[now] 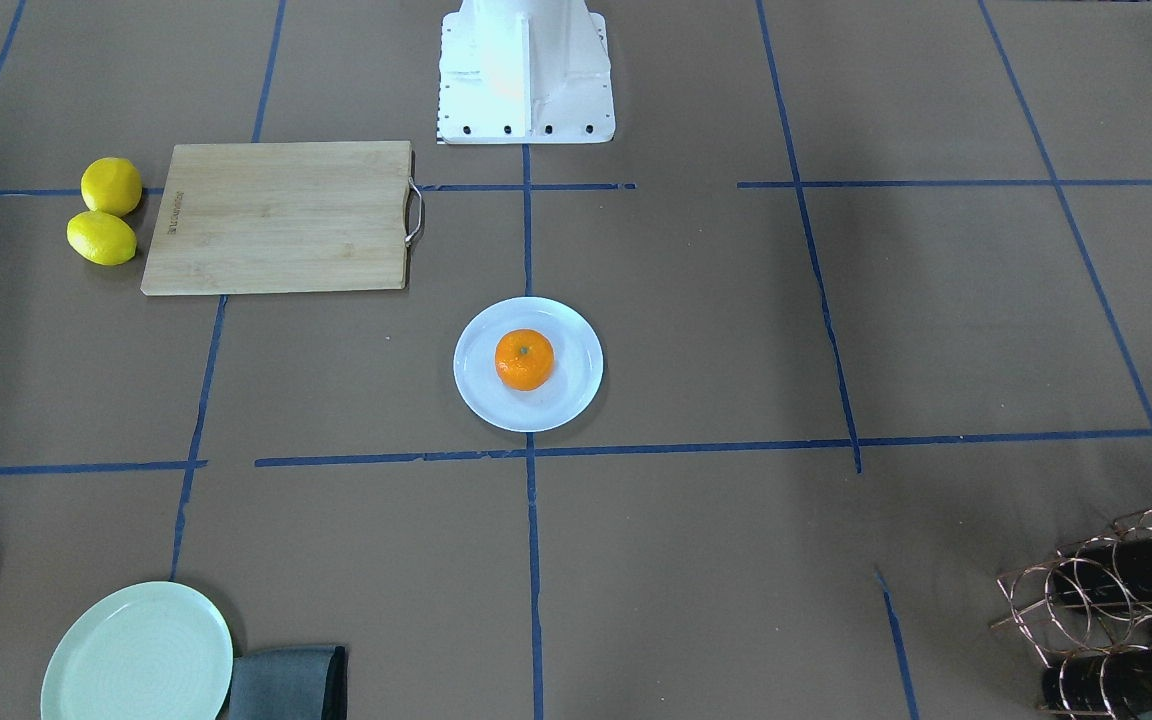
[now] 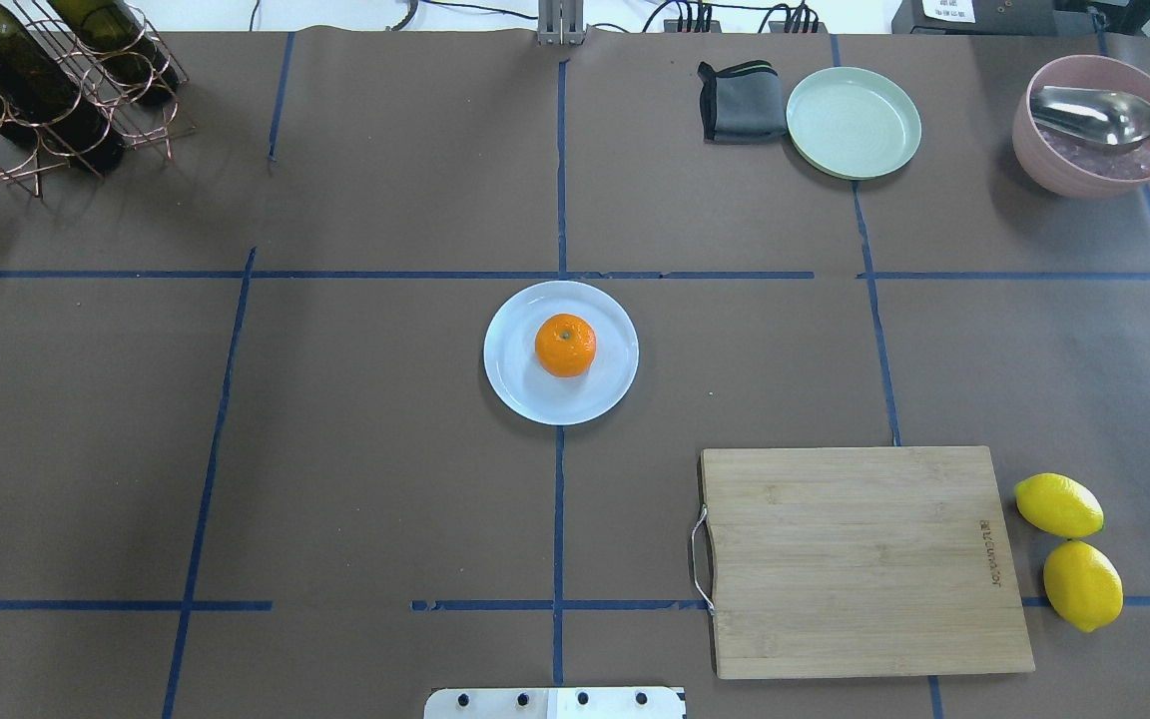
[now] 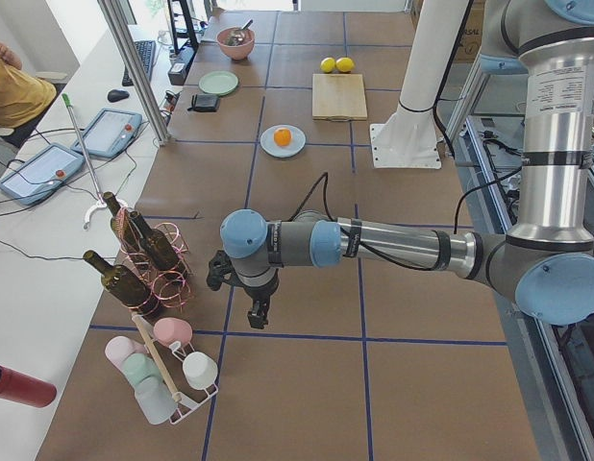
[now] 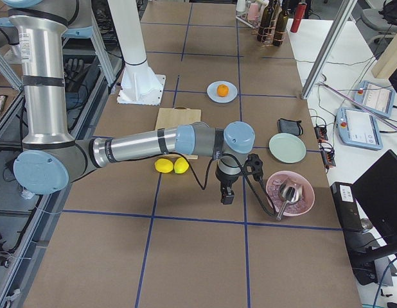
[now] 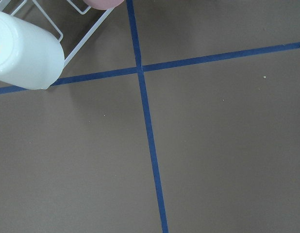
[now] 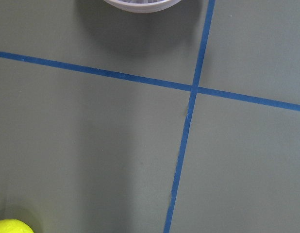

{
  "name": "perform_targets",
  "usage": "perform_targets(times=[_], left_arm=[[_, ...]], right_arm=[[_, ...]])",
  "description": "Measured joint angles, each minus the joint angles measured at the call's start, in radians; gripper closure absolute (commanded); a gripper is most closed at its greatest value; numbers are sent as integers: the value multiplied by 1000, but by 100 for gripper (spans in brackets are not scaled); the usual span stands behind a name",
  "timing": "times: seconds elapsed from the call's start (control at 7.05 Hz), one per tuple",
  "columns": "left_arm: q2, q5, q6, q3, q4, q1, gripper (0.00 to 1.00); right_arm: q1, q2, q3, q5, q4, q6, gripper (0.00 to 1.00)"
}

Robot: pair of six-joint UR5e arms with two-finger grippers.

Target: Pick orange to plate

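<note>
The orange [image 2: 565, 345] sits near the centre of the plate [image 2: 520, 391]; I judge placement complete. My left claw [image 3: 258, 314] and right claw [image 4: 227, 195] hang well apart from it; I cannot tell their opening. Park both arms clear of the plate; do not nudge it

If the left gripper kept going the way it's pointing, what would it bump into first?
Just the table. The left gripper points straight down, and its wrist view shows brown tabletop with crossing blue tape below. The white cup sits off to the side, probably out of the way.
</note>
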State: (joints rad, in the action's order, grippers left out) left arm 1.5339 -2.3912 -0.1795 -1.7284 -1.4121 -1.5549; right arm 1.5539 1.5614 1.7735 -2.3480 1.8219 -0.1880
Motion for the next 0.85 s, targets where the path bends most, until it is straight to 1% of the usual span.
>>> perform_targets(times=[0.43,0.85], left_arm=[[0,0,-1,-2,-1,0,0],[1,1,-1,-1,0,0,0]], right_arm=[[0,11,-17,-3,-71,4,0],[0,14,-15,-4,-95,9,0]])
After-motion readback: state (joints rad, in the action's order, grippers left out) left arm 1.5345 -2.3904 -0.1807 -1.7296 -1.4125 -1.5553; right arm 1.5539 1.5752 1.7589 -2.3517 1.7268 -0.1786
